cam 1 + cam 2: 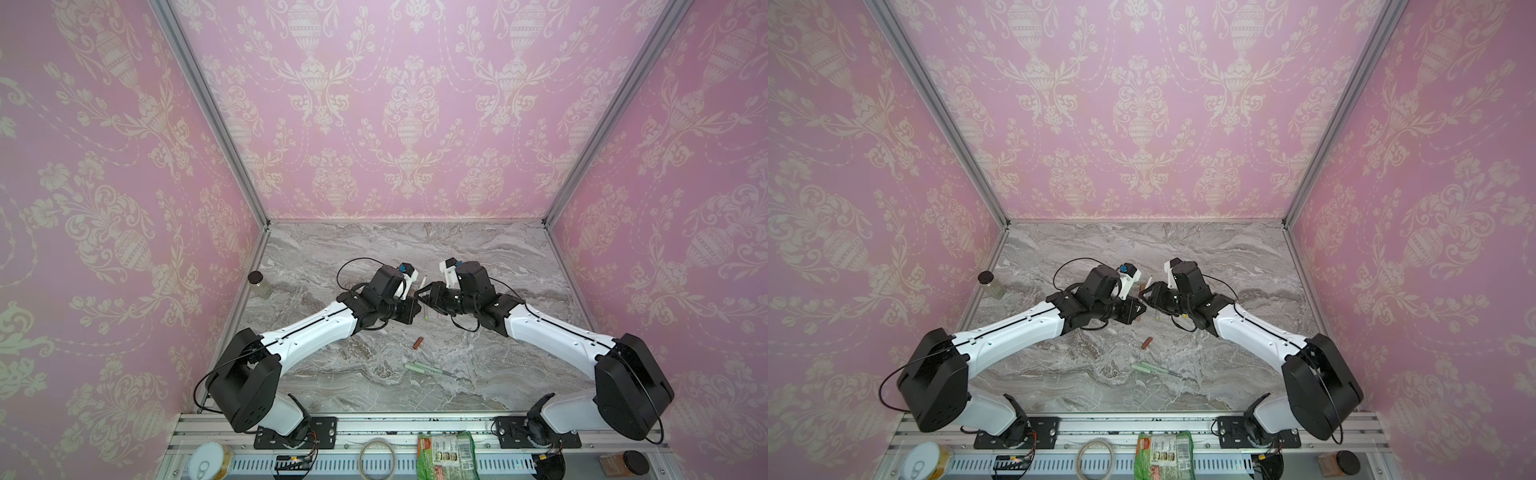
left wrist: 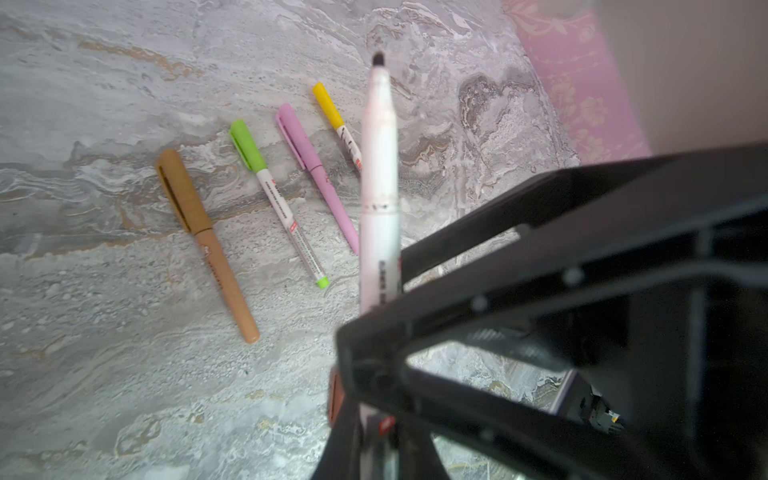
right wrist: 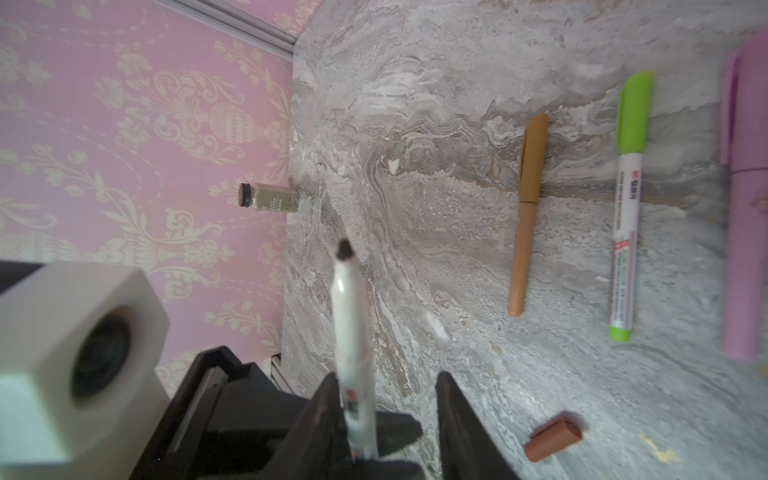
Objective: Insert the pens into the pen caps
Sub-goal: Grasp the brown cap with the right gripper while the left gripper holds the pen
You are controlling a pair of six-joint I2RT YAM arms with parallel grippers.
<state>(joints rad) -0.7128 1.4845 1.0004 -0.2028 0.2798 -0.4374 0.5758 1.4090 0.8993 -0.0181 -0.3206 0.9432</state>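
A white pen (image 2: 379, 166) with a dark tip stands up out of my left gripper (image 2: 376, 440), which is shut on its lower barrel. My right gripper (image 3: 390, 415) is open around the same pen (image 3: 351, 324); one finger lies against it, the other stands apart. In both top views the two grippers meet at mid-table (image 1: 419, 301). A red-brown pen cap (image 3: 552, 436) lies loose nearby (image 1: 418, 342). A pale green pen and cap (image 1: 428, 370) lie nearer the front. Capped brown (image 2: 203, 241), green (image 2: 274, 199), pink (image 2: 316, 174) and yellow (image 2: 334, 116) pens lie in a row.
A small dark-lidded jar (image 1: 259, 283) stands by the left wall. On the front rail sit a tin can (image 1: 208, 461), a tape ring (image 1: 377, 457), a green packet (image 1: 446, 455) and a brown jar (image 1: 625, 462). The left wrist camera housing (image 3: 62, 353) is close to my right gripper.
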